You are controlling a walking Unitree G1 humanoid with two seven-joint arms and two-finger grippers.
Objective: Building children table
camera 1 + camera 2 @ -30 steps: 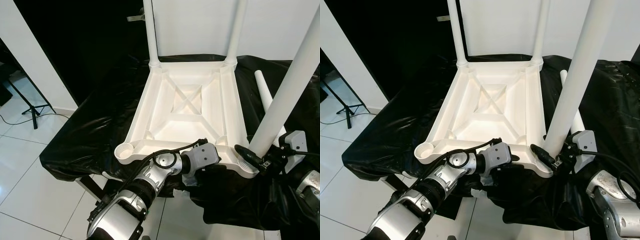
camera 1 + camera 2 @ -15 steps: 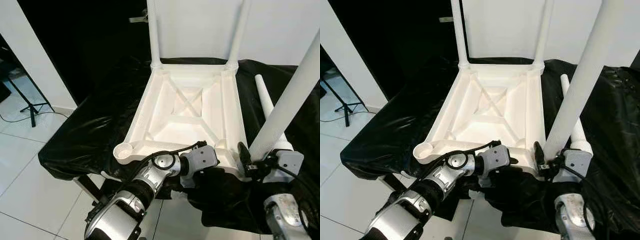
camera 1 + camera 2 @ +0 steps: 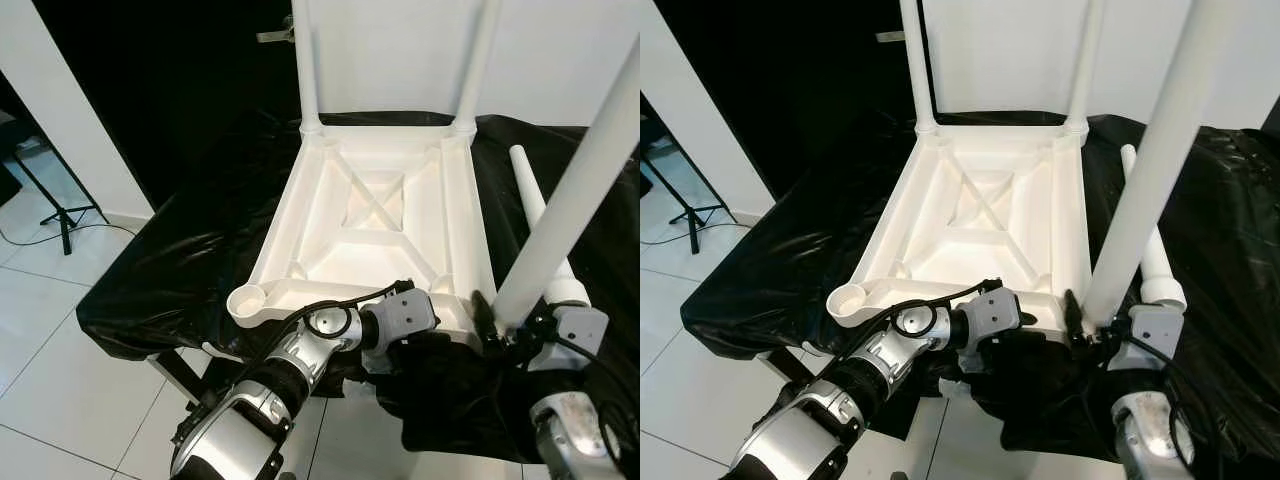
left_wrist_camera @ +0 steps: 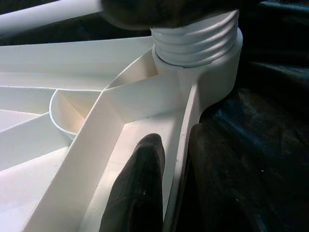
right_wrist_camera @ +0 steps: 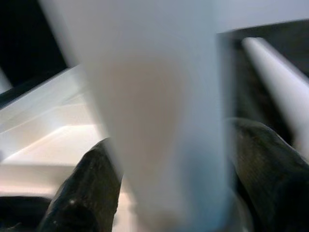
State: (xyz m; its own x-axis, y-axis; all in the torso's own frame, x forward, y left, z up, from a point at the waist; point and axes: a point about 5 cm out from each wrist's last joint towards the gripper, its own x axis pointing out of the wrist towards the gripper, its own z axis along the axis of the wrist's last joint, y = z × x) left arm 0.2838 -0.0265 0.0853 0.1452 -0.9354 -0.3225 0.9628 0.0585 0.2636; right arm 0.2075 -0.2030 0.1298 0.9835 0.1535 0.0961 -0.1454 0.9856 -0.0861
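Note:
A white plastic children's table (image 3: 370, 215) lies upside down on a black-sheeted surface. Two legs (image 3: 305, 60) stand in its far corners. At the near right corner a third leg (image 3: 570, 200) leans up to the right, its threaded end (image 4: 195, 41) seated in the corner socket. My right gripper (image 3: 508, 325) is open around this leg just above the base, a finger (image 5: 87, 188) on each side. My left gripper (image 4: 175, 140) is shut on the table's near rim beside that corner, with one finger (image 4: 140, 188) inside the rim. The near left socket (image 3: 248, 300) stands empty.
A loose white leg (image 3: 528, 190) lies on the black sheet (image 3: 180, 260) right of the table. White tiled floor (image 3: 60, 400) lies below on the left, with a tripod stand (image 3: 62, 222). A white wall and black backdrop stand behind.
My right wrist has swung from the leg's right side round to its near side, the gripper open around the leg, whose base now sits lower in the corner socket. The left gripper has stayed on the rim.

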